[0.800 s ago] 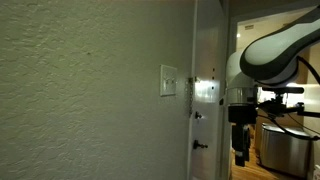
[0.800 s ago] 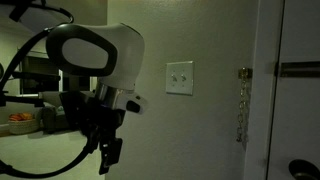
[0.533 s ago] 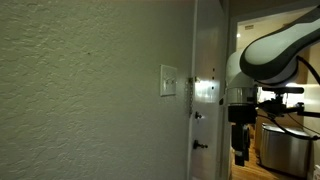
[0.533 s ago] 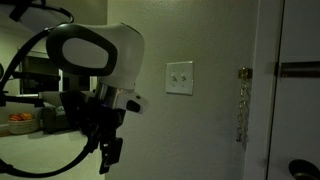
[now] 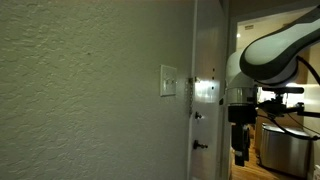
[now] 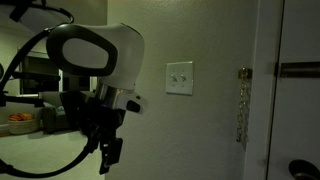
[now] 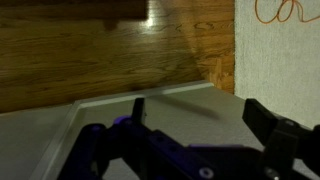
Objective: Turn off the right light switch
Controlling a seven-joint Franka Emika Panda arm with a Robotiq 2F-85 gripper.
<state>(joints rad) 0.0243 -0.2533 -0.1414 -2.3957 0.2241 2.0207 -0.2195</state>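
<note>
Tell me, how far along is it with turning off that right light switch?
Nothing looks done yet. The gripper hangs open, low and well away from the wall plate, touching nothing. Left: rise, reach the right light switch and flip it.

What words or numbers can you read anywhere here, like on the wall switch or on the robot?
No readable text in any view.
Orange squiggle at the top edge of the wrist view: cut off, cannot be read.
Switch plate: plain white, no marks show.
Robot arm: no label shows.
</note>
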